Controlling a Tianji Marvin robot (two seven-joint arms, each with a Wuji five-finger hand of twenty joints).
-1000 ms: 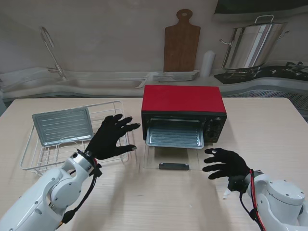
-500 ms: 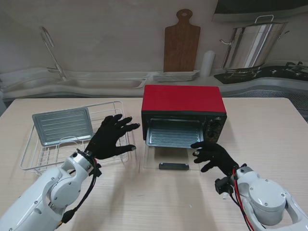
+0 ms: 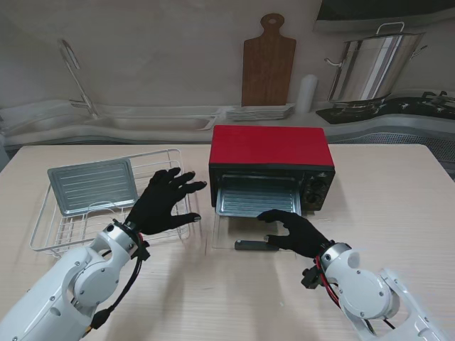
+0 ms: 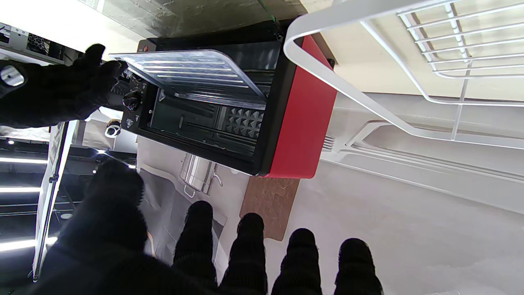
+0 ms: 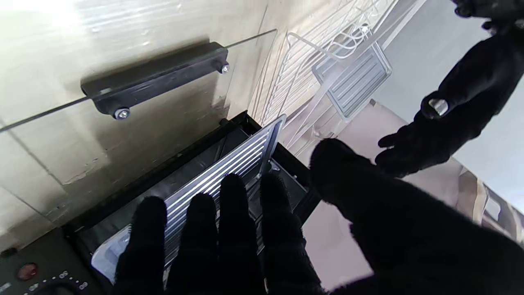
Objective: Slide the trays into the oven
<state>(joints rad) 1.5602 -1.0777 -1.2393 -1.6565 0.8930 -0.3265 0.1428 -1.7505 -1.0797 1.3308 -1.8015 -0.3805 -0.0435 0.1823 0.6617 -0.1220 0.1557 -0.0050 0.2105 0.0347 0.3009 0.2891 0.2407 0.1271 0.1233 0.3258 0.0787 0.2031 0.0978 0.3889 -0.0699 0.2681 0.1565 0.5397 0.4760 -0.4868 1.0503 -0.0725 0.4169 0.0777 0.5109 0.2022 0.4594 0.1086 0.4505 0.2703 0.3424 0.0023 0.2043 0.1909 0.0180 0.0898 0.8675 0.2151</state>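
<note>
While a second tray lies in the white wire rack at the far left, the left hand hovers over the rack's right edge, fingers spread, holding nothing. Next comes the red oven, its glass door folded down flat, with one tray jutting half out of the mouth. The right hand reaches over the door toward that tray, fingers extended and apart, grasping nothing. To push well, I judge the fingertips should meet the tray's near lip squarely and drive it level along its rails, clear of the door handle. The left wrist view shows the oven's dark interior and the tray tilting outward; the right wrist view alone shows the fingertips just short of the ribbed tray.
</note>
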